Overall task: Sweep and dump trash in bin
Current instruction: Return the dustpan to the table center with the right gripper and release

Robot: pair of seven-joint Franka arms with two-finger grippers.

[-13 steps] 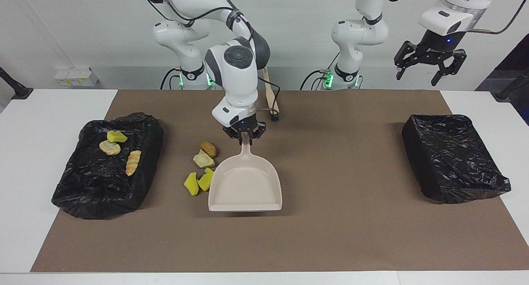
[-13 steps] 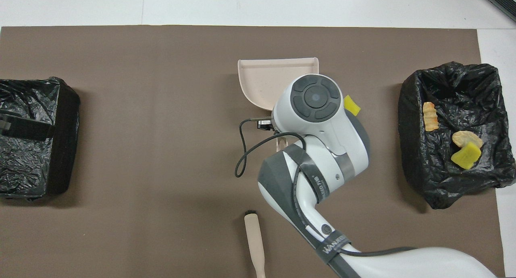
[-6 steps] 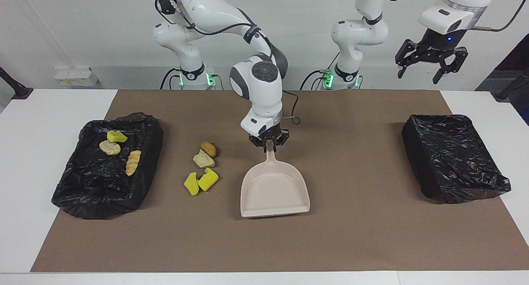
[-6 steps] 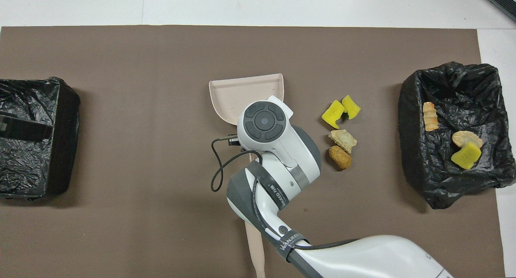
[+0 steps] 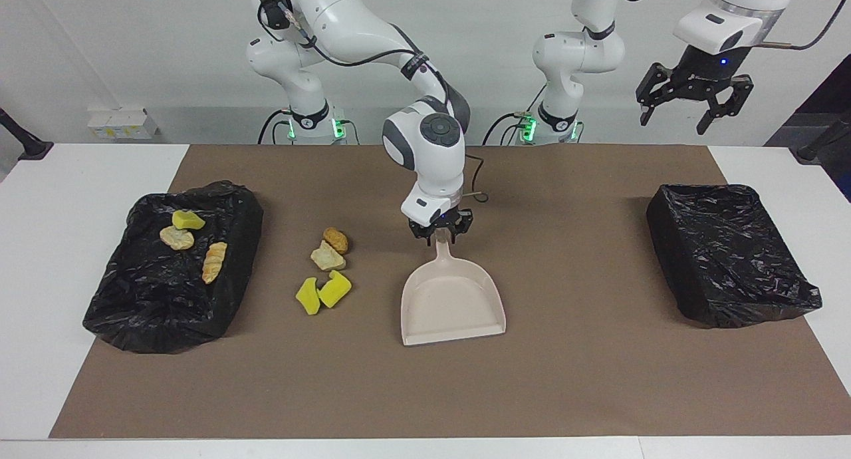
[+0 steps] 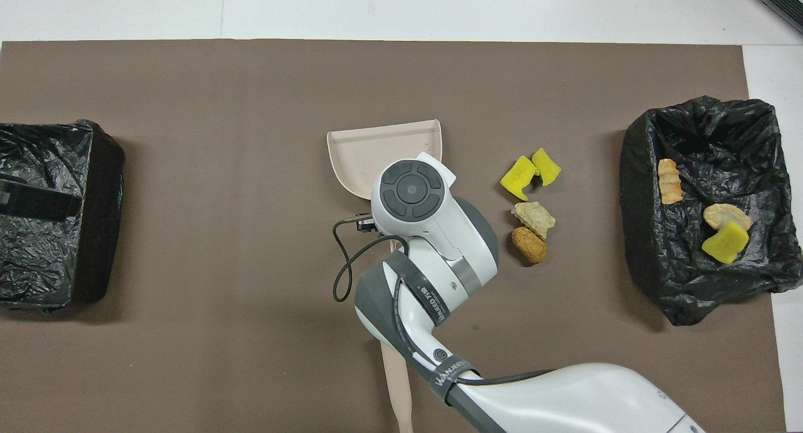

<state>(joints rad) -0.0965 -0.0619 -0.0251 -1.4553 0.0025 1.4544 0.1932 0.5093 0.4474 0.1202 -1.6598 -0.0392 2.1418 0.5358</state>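
Where views differ: overhead view hides the right gripper [image 5: 440, 235] under its own wrist; facing view shows it low at the top of the dustpan [image 5: 452, 299] handle
Only in overhead: brush [image 6: 396, 383], pale handle, lying nearer the robots than the dustpan, partly under the right arm
Whole in facing, partly at overhead's left edge: left gripper [image 5: 673, 123], raised high at the left arm's end of the table, waiting
Right pincer: fingers sit at either side of the handle tip; cannot tell if pinching or let go
Left pincer: fingers spread, nothing in them
Dustpan: flat on the brown mat [image 5: 598, 379], mid-table, mouth pointing away from the robots, empty
Trash on mat: four chunks [image 5: 327, 256] in a loose cluster between the dustpan and the bin [image 5: 166, 312] at the right arm's end, apart from both
Trash look: two bright yellow, touching each other, farther from the robots; one pale beige and one orange-brown, touching, nearer the robots; all spongy, rough-edged
Trash in bin: three chunks [image 5: 177, 237], one yellow, one beige, one ridged orange, lying on the black liner
Other bin [image 5: 731, 273]: black-lined, at the left arm's end
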